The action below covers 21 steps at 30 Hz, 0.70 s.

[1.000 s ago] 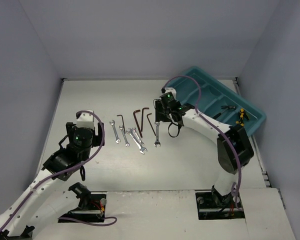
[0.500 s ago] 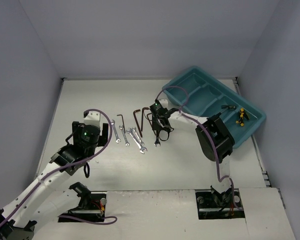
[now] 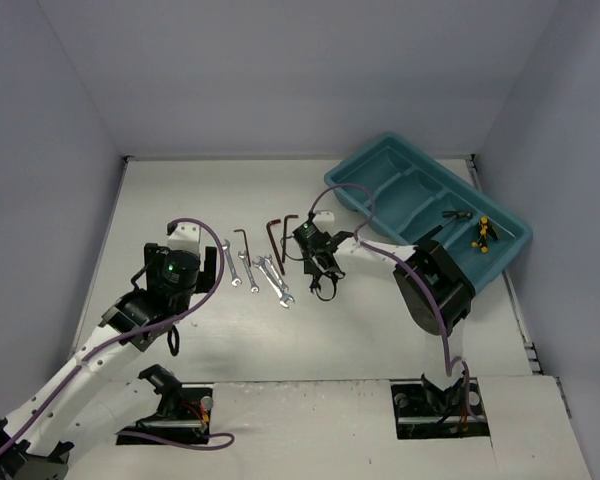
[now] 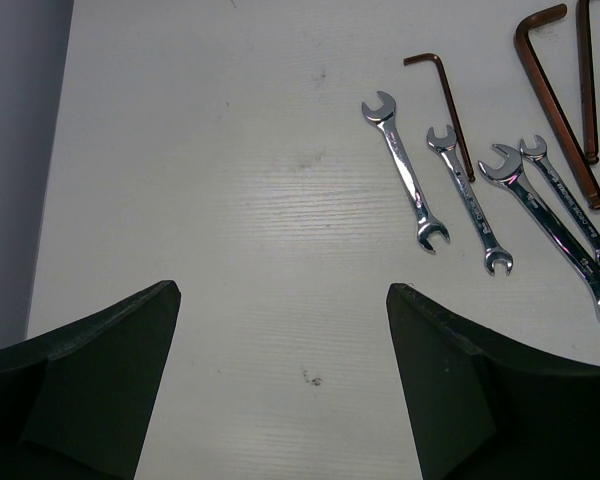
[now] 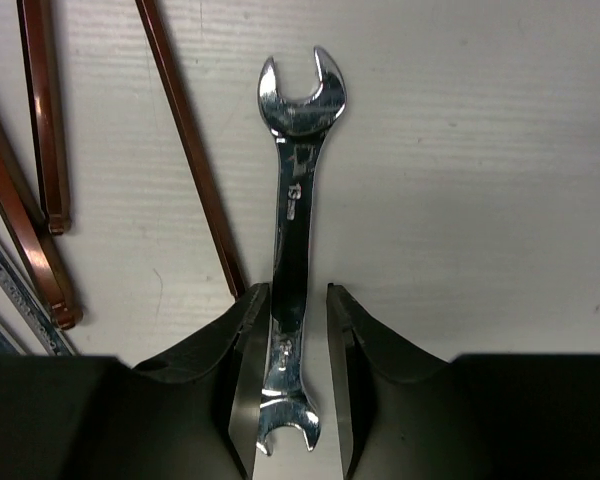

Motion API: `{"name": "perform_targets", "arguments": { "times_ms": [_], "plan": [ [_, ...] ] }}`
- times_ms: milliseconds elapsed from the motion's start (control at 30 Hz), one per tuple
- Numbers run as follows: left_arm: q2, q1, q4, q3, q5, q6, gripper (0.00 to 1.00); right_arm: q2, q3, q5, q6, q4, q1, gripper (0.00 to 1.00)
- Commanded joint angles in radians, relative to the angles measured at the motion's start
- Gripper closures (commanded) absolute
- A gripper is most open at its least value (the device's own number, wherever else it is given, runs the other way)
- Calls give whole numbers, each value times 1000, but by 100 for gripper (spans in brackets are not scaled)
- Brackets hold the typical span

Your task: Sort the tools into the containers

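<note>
Right wrist only: right claw straddles wrench.

Lower shaft of the wrench partly hidden between the right pincer's fingers.

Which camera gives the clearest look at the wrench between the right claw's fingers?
The right wrist view: the wrench fills the frame, its shank between the right claw fingers, both open ends visible. In the top external view the claw hides it. The left wrist view shows only other wrenches on the table.
</note>
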Motion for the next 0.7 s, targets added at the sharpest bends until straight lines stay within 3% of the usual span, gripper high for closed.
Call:
{"name": "perform_targets", "arguments": {
  "times_ms": [0,200,667],
  "plan": [
    [10,6,43,21,-3,23,19,-1,-19,9,48,-156,22,76],
    [17,6,45,21,-3,31,19,44,29,35,36,-193,16,83],
    [9,6,42,18,-15,37,19,127,135,-15,23,-203,-37,77]
  ]
}}
